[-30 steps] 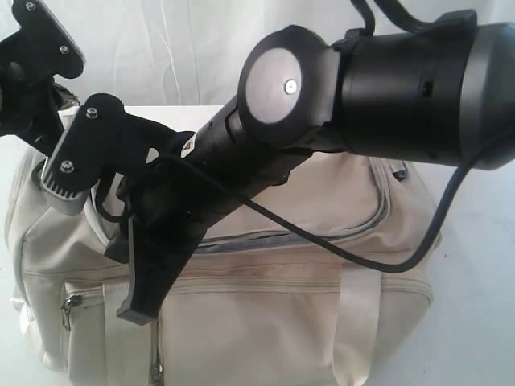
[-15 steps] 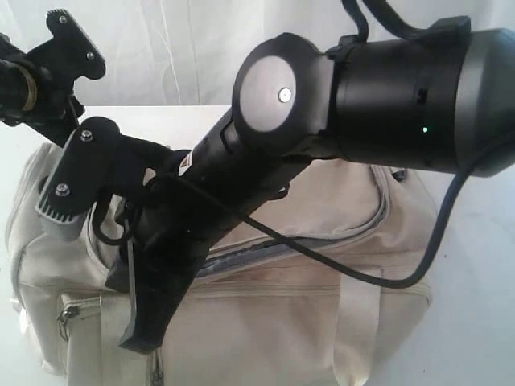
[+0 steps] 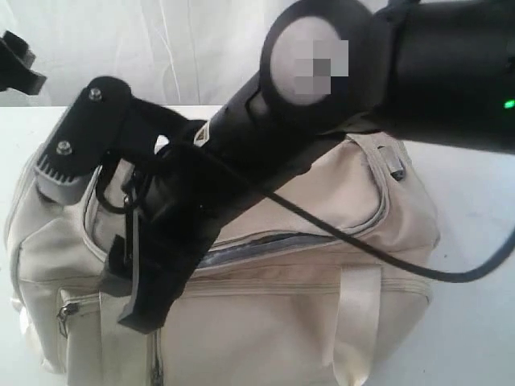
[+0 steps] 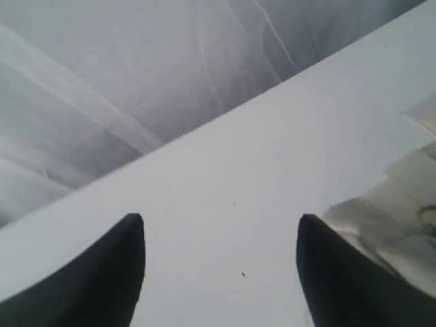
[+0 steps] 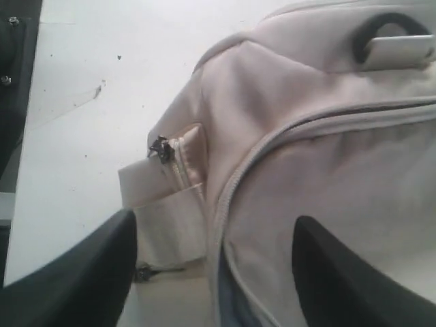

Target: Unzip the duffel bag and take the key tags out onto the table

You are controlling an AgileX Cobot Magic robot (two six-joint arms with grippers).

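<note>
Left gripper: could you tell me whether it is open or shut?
Open: in the left wrist view the left gripper shows its fingers wide apart, with only bare table between them.

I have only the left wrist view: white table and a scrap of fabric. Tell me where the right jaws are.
Observer: The right jaws stand open over one end of the duffel bag, with nothing between them.
Operator: Report the main zipper.
Observer: In the exterior view the zipper shows a grey gap along the bag's front, so it looks partly open.
Operator: Find the key tags.
Observer: No key tags show in any view. The right arm hides much of the bag's top.
</note>
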